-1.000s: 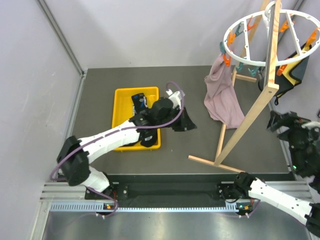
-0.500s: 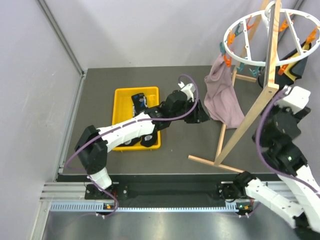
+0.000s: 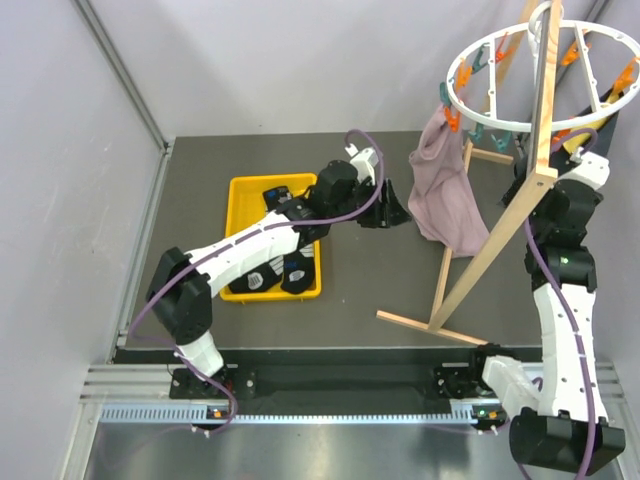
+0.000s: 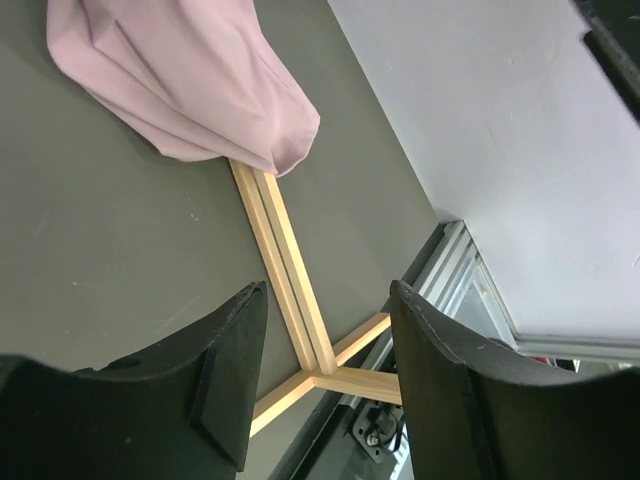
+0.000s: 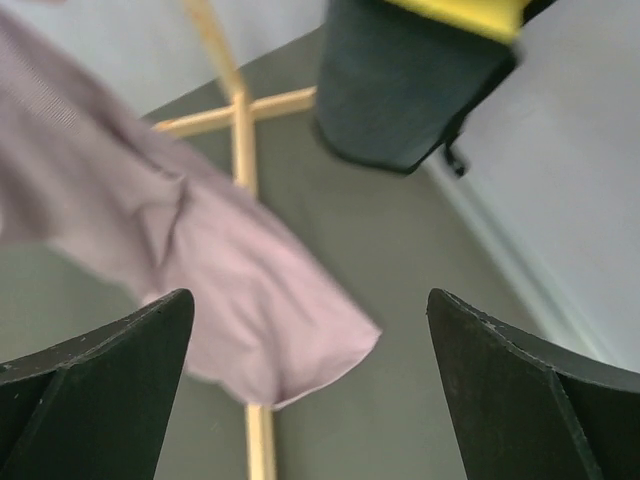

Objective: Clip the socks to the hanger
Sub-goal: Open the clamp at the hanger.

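Note:
The socks [image 3: 296,272] lie black with pale patches in the yellow tray [image 3: 240,215], part of them under my left arm. The hanger [image 3: 470,108], a white ring with orange and teal clips, sits on top of a light wooden frame [image 3: 505,230] at the back right. My left gripper [image 3: 392,208] hovers right of the tray beside the pink cloth. In the left wrist view it [image 4: 328,300] is open and empty over the frame's foot [image 4: 300,320]. My right gripper [image 5: 310,300] is wide open and empty. In the top view it [image 3: 528,180] is partly behind the wooden post.
A pink-mauve cloth [image 3: 445,195] hangs from a clip on the ring down to the table. A black and yellow bag [image 5: 410,80] sits behind the frame at the back right. The frame's wooden feet [image 3: 425,328] spread over the table's right half.
My left gripper has swung from beside the tray toward the pink cloth and its jaws have opened. My right arm has moved toward the back and lowered its gripper beside the frame.

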`<state>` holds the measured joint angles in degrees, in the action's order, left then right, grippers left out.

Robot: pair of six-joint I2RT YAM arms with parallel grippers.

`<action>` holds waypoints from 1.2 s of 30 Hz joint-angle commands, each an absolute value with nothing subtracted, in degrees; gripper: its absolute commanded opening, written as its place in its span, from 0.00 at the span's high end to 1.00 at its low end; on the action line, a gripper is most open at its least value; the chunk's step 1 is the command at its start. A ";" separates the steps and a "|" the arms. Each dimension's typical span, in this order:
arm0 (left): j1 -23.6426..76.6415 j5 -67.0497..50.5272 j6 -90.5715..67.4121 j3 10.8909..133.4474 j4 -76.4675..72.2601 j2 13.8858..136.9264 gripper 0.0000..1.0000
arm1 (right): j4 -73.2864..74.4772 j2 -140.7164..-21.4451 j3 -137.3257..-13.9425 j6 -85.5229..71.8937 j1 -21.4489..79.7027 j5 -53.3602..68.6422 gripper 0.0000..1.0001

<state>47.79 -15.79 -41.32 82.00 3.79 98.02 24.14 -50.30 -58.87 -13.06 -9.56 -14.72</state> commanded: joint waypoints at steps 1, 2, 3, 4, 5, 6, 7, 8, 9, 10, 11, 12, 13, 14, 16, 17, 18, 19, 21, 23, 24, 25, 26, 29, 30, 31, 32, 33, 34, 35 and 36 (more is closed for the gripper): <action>46.68 -20.91 -38.32 83.93 0.44 96.77 0.43 | 24.87 -49.22 -58.10 -17.47 -11.24 -1.61 0.00; 46.32 -21.79 -38.49 83.94 -1.74 97.03 0.43 | 25.74 -49.39 -58.27 -18.01 -11.34 -0.36 0.00; 45.97 -23.45 -38.84 83.94 -2.54 97.21 0.42 | 26.45 -49.74 -59.05 -18.54 -11.60 2.17 0.00; 45.18 -24.51 -39.72 83.94 -4.72 97.38 0.42 | 28.11 -50.70 -59.67 -19.07 -11.69 3.59 0.00; 44.74 -25.39 -40.25 84.02 -5.62 97.73 0.42 | 29.43 -51.50 -60.72 -20.64 -11.69 5.52 0.00; 44.56 -26.10 -40.60 84.20 -6.50 97.91 0.42 | 30.84 -52.37 -62.04 -21.18 -11.69 6.23 0.00; 44.21 -26.89 -41.30 84.63 -7.11 98.17 0.42 | 34.59 -53.95 -64.75 -22.14 -11.78 6.85 0.00; 44.12 -27.42 -41.57 84.81 -8.69 98.35 0.42 | 36.46 -54.75 -66.08 -22.58 -11.78 6.33 0.00; 44.12 -27.68 -41.83 84.90 -9.48 98.44 0.41 | 38.74 -55.36 -68.36 -22.85 -11.69 5.46 0.00; 44.12 -28.03 -42.53 84.82 -10.28 98.44 0.40 | 41.54 -55.98 -69.16 -22.85 -11.78 4.67 0.00; 44.12 -28.39 -42.97 84.64 -13.07 98.52 0.38 | 42.01 -55.81 -69.52 -22.33 -11.78 3.88 0.00; 44.12 -28.56 -43.59 84.38 -14.49 98.53 0.37 | 41.84 -55.11 -68.83 -21.80 -11.86 3.26 0.00; 44.12 -29.09 -44.81 84.03 -16.16 98.61 0.37 | 41.49 -52.93 -68.12 -21.36 -11.95 2.38 0.00; 44.21 -29.61 -45.35 83.94 -17.82 98.87 0.36 | 39.22 -51.52 -67.16 -20.31 -11.95 2.03 0.00; 44.56 -29.62 -45.70 83.06 -23.36 99.05 0.36 | 35.35 -46.18 -62.94 -15.33 -11.95 4.29 0.00; 44.73 -28.58 -45.53 82.88 -24.77 99.31 0.35 | 32.20 -44.66 -61.80 -14.08 -12.04 6.05 0.00; 44.82 -28.22 -45.53 82.79 -27.83 99.49 0.35 | 31.30 -43.52 -60.83 -13.45 -12.04 5.80 0.00; 44.82 -27.78 -45.35 82.79 -29.25 99.75 0.35 | 30.94 -42.55 -61.08 -13.19 -12.04 5.28 0.00; 45.09 -26.55 -44.65 82.88 -34.16 100.28 0.36 | 30.15 -42.89 -62.65 -12.40 -12.22 8.16 0.00; 45.52 -25.32 -43.34 83.14 -36.99 100.81 0.36 | 29.45 -44.12 -64.24 -12.04 -12.30 12.11 0.00; 45.79 -24.01 -42.20 83.67 -38.48 100.90 0.36 | 28.31 -44.03 -65.38 -12.39 -12.30 12.82 0.00; 46.05 -23.47 -41.67 83.85 -39.02 101.07 0.36 | 27.17 -43.69 -65.74 -12.39 -12.30 14.49 0.00; 46.14 -22.77 -41.40 83.85 -39.72 101.34 0.36 | 26.20 -43.33 -65.92 -12.39 -12.30 15.20 0.00; 46.84 -21.71 -40.34 83.85 -42.62 102.04 0.37 | 23.91 -43.41 -67.93 -10.99 -12.22 18.54 0.04; 47.11 -21.53 -39.82 84.02 -42.45 102.13 0.38 | 23.73 -43.85 -68.64 -10.73 -12.30 18.72 0.06; 47.28 -21.53 -39.55 84.55 -42.10 102.22 0.38 | 23.64 -44.90 -69.16 -10.03 -12.30 19.07 0.08; 47.29 -21.45 -39.38 84.55 -41.23 102.04 0.39 | 23.12 -45.35 -69.60 -9.50 -12.22 19.51 0.10; 47.46 -21.36 -38.85 83.94 -41.05 101.87 0.39 | 22.59 -46.13 -69.96 -9.06 -12.22 19.77 0.13; 47.46 -20.92 -38.50 83.50 -40.87 101.17 0.39 | 21.46 -46.49 -70.13 -8.79 -12.22 20.38 0.16; 47.46 -20.40 -38.15 82.89 -40.35 100.64 0.39 | 20.75 -46.84 -70.48 -8.53 -12.30 21.00 0.17; 47.46 -19.87 -37.45 81.58 -40.08 100.11 0.39 | 20.05 -47.02 -70.66 -8.18 -12.30 21.79 0.19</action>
<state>47.24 -21.76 -40.32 82.37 -36.34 102.17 25.61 -46.17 -67.81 -10.41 -11.51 18.28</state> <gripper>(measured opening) 0.614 0.823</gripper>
